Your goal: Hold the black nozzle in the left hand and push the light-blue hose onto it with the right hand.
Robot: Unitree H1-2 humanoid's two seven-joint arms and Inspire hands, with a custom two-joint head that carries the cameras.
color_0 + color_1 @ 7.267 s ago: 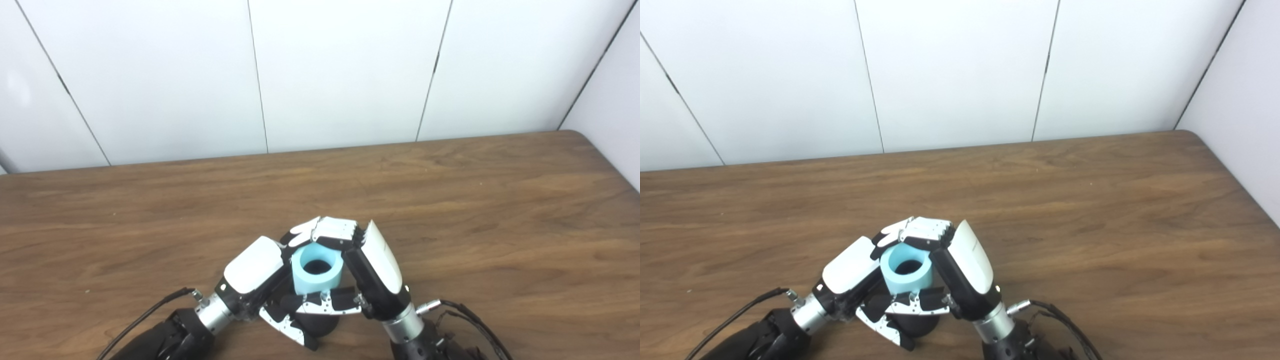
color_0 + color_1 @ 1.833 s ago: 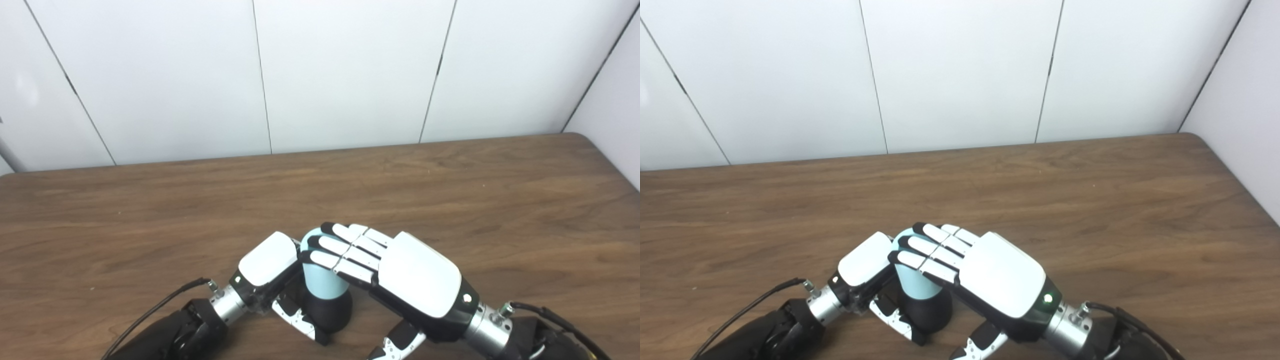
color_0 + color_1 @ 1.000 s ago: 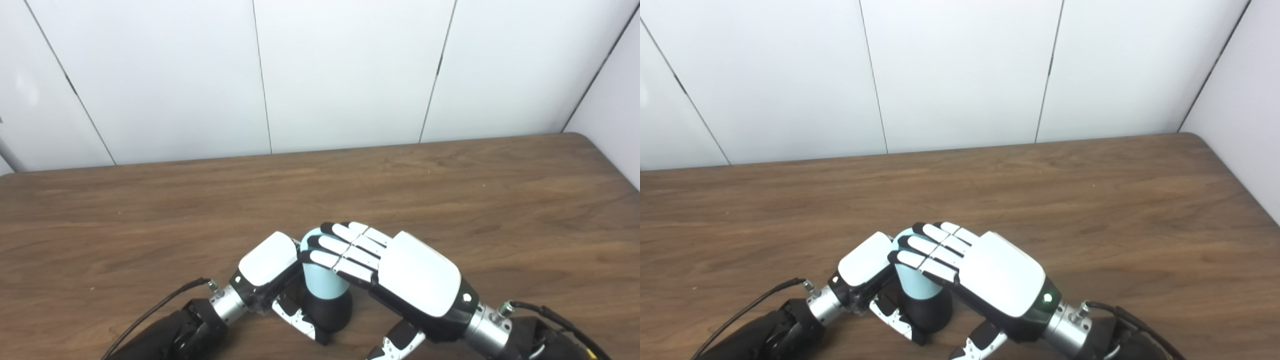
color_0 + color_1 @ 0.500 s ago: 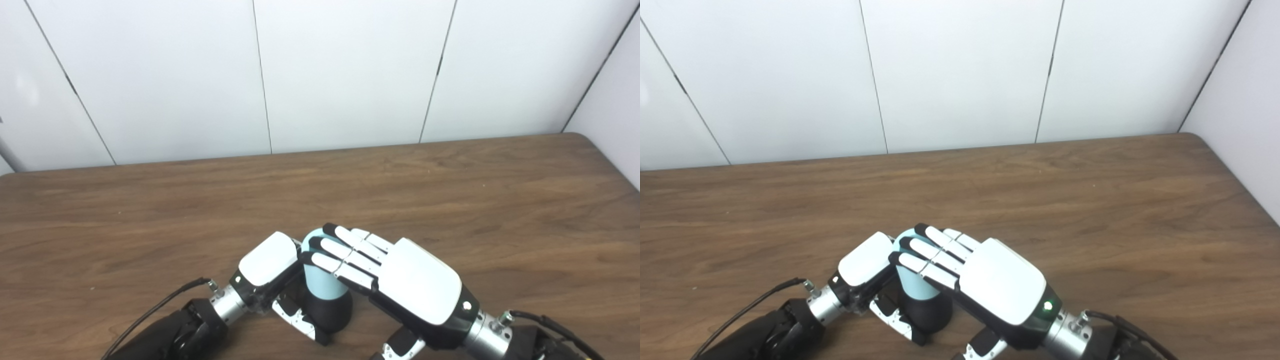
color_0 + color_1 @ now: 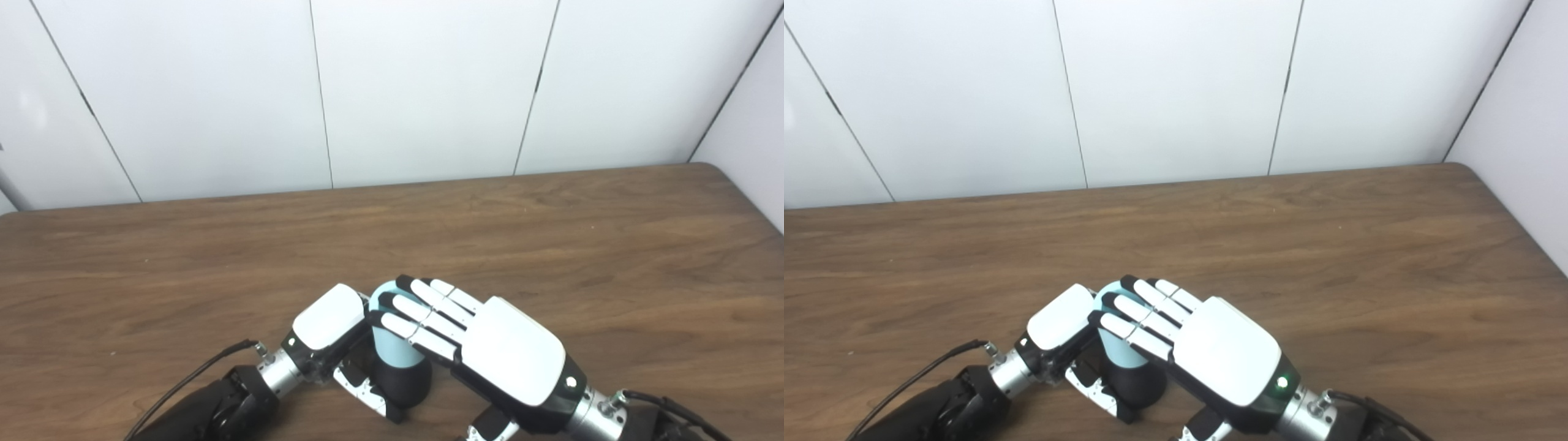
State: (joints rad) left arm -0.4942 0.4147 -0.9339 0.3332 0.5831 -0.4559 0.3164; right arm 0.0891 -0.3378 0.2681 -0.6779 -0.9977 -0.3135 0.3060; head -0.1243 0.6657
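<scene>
Since half a second before, our right hand (image 5: 490, 352) had slid a little toward us and down, its flat fingers (image 5: 422, 306) drawing back across the top of the light-blue hose (image 5: 392, 349); the hose, the black nozzle (image 5: 401, 386) and our left hand (image 5: 331, 324) had not shifted.

Nearest to us, the black nozzle stood upright on the wooden counter (image 5: 612, 245), low at the front edge. Our left hand was clamped around it from the nozzle's left side, thumb in front of the dark base and the white back of the hand turned up. The light-blue hose sat upright on top of the nozzle, its lower end meeting the black body. Our right hand came in from the nozzle's right, palm down, fingers straight and side by side, held apart from any grasp; their dark tips lay over the hose's upper end. We could not tell whether they pressed on it or only rested there. Beyond the nozzle stretched bare wood, then the white panelled wall (image 5: 429, 92).
</scene>
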